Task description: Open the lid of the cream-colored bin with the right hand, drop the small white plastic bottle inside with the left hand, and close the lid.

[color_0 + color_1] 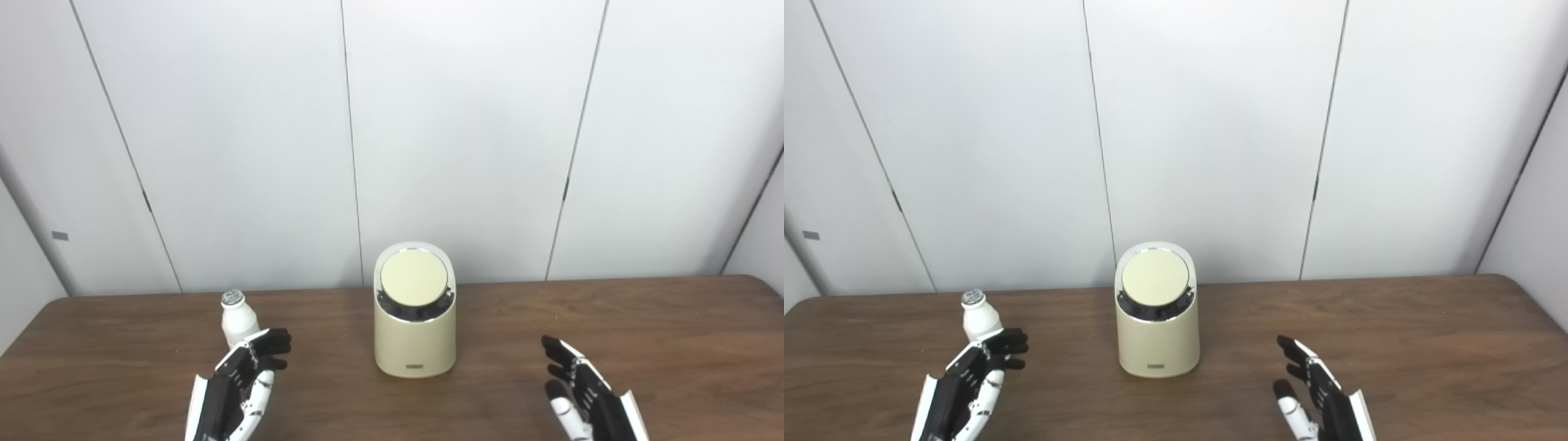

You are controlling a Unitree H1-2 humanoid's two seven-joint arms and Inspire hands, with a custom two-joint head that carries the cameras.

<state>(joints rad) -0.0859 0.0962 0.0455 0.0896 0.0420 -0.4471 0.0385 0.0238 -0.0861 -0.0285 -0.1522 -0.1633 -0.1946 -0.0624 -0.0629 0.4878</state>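
Observation:
The cream-colored bin (415,334) stands upright at the middle of the brown table, its round lid (413,277) closed and tilted toward me. A small white plastic bottle (237,320) with a silver cap stands upright to the bin's left. My left hand (245,380) hovers open just in front of the bottle, its fingertips close to the bottle's base and partly covering it. My right hand (579,389) is open near the front edge, well to the right of the bin, holding nothing.
The wooden table (643,331) runs the full width of the view, with its rounded back corners near a white panelled wall (459,122). Nothing else stands on it.

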